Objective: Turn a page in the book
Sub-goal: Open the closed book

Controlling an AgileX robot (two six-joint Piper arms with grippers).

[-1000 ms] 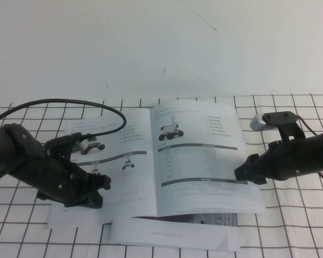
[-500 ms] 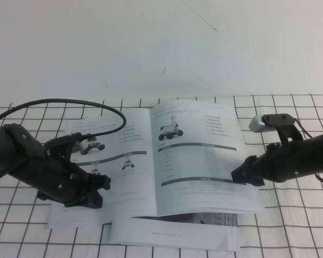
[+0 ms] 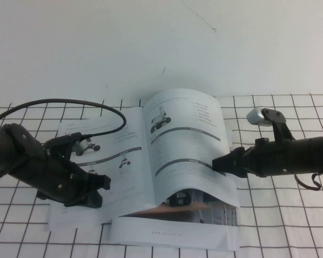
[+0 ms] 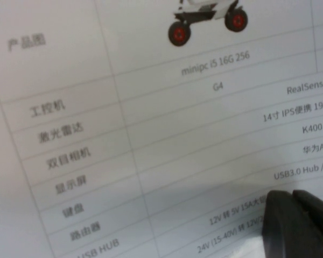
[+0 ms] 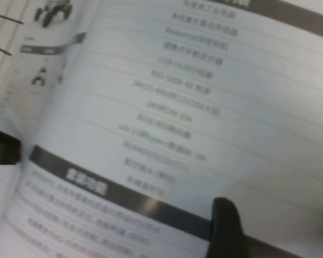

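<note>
The book (image 3: 126, 177) lies open on the gridded table. The page (image 3: 185, 134), with a rover photo, a bullet list and two grey bars, is lifted off the right half and bows up toward the spine. My right gripper (image 3: 220, 163) is at the page's right edge, apparently shut on it. In the right wrist view one finger (image 5: 226, 226) lies on the page (image 5: 204, 107). A page with a dark picture (image 3: 185, 201) shows beneath. My left gripper (image 3: 97, 189) is shut and rests on the left-hand page; it also shows in the left wrist view (image 4: 296, 226).
A plain white booklet (image 3: 172, 235) with one line of tiny text lies under the book's near edge. A black cable (image 3: 70, 101) loops over the book's far left corner. The gridded mat (image 3: 290, 226) ends at a white surface behind.
My right gripper has moved left and taken the page's right edge with it. The page, flat before, now arches up and uncovers the page beneath. The left arm has not moved.
</note>
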